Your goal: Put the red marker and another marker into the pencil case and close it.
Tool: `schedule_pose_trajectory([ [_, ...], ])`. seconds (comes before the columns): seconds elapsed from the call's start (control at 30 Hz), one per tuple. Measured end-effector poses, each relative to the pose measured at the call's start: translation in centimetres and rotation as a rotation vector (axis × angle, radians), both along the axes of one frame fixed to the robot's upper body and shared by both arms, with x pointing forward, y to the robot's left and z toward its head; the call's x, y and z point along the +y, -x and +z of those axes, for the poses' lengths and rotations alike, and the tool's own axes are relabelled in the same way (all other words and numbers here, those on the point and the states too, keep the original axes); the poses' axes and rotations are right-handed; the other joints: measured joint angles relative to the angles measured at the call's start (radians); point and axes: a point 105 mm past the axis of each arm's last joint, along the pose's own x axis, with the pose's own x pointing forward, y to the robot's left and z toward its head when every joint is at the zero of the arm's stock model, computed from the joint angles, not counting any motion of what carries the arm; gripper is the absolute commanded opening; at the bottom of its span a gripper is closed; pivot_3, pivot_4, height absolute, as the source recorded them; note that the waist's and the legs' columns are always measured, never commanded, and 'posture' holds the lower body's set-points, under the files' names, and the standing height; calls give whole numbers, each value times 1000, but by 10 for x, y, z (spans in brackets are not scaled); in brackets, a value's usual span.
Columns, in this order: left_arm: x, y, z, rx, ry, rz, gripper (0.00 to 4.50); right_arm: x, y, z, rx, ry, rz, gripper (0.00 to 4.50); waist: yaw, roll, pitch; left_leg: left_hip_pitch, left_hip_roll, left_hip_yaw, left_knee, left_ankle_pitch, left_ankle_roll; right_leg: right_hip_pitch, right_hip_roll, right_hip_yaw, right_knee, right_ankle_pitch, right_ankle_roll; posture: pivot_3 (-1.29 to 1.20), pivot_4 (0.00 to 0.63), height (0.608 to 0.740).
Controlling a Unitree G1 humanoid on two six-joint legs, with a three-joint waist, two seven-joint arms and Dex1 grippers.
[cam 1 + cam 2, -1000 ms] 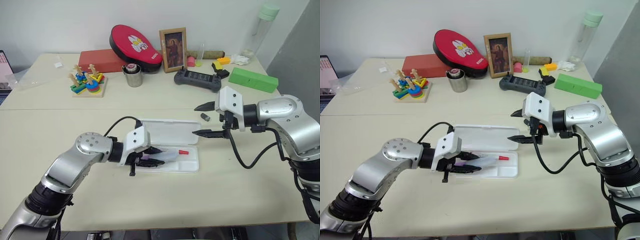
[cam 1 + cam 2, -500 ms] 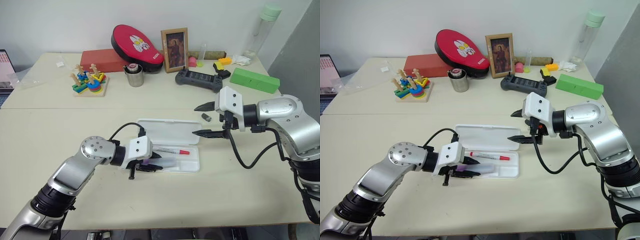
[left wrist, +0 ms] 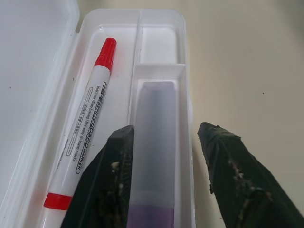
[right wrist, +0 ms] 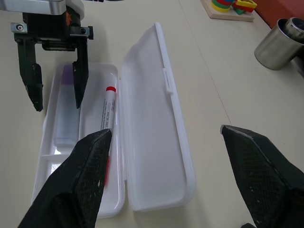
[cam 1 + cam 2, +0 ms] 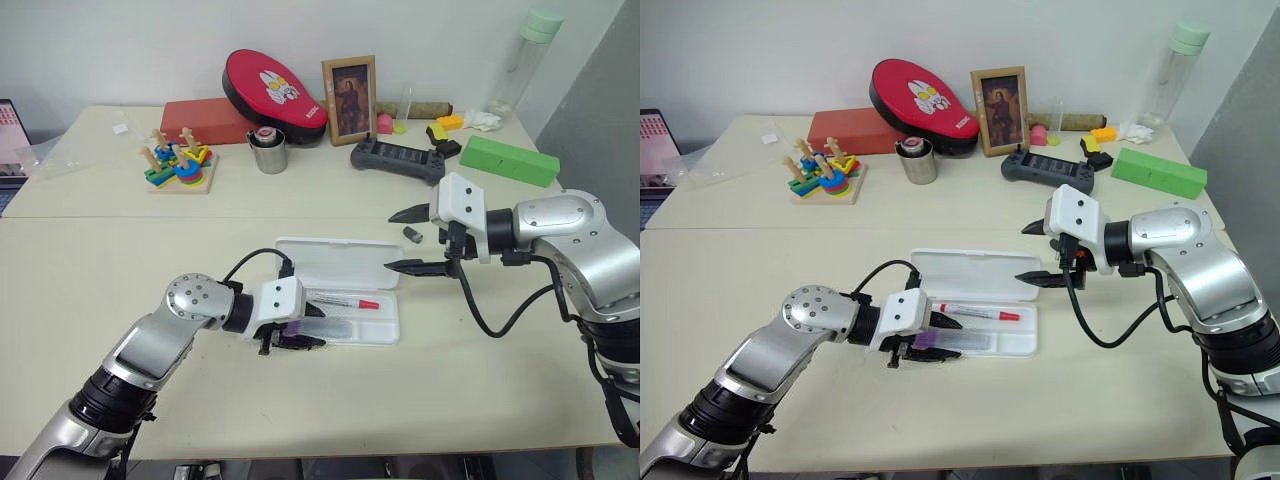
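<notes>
Pencil case (image 5: 345, 262) lies open on the surface (image 5: 120, 250), lid flat behind the tray. Red marker (image 3: 88, 118) in the long compartment by the hinge. Purple highlighter (image 3: 153, 156) in the narrow front compartment. Left hand (image 3: 166, 142) fingers parted, straddling the highlighter and the front wall, not gripping. Right hand (image 5: 408, 240) spread wide, empty, above the case's right end.

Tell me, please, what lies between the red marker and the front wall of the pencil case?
The purple highlighter lies there in its own narrow compartment, beside the red marker in the pencil case, as the left wrist view shows.
</notes>
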Motion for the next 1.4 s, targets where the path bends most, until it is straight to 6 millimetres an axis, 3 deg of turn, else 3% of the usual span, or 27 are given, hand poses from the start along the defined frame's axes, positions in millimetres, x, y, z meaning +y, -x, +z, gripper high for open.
schedule_pose_trajectory([
  [0.23,0,0,1,0,6,1,4491,0,0,0,-1,-1,-1,3841,0,0,0,0,0,0,0,0,0,0,0,0,0,0,0,0,150,740],
  [0.3,0,-1,7,11,32,20,4491,0,0,0,-1,-1,-1,3841,0,0,0,0,0,0,0,0,0,0,0,0,0,0,0,0,150,740],
  [0.47,3,-1,51,4,145,69,4491,0,0,0,-2,1,-2,3841,-2,0,0,0,0,0,0,0,0,0,0,0,0,0,0,0,150,740],
  [0.67,10,12,72,47,159,71,4491,-5,-2,0,-8,14,-18,3841,-4,0,0,0,0,0,0,0,0,0,0,0,0,0,0,0,150,740],
  [0.87,8,12,126,-101,212,102,4491,-25,-19,-4,-18,44,-108,3841,0,0,0,0,0,0,2,0,0,1,0,0,0,0,0,0,150,740],
  [1.1,0,-4,146,-199,216,186,4491,-46,-40,-9,-37,71,-207,3841,-4,0,0,0,0,0,2,0,0,1,0,0,0,0,0,0,150,740],
  [1.3,-20,-24,145,-249,193,235,4491,-61,-63,-32,-14,90,-313,3841,-3,0,0,0,0,0,3,0,0,1,0,0,0,0,0,0,150,740],
  [1.4,-33,-31,151,-277,204,233,4491,-58,-69,-31,-13,69,-324,3841,-3,0,0,-1,0,0,4,0,0,1,0,0,0,0,0,0,150,740],
])
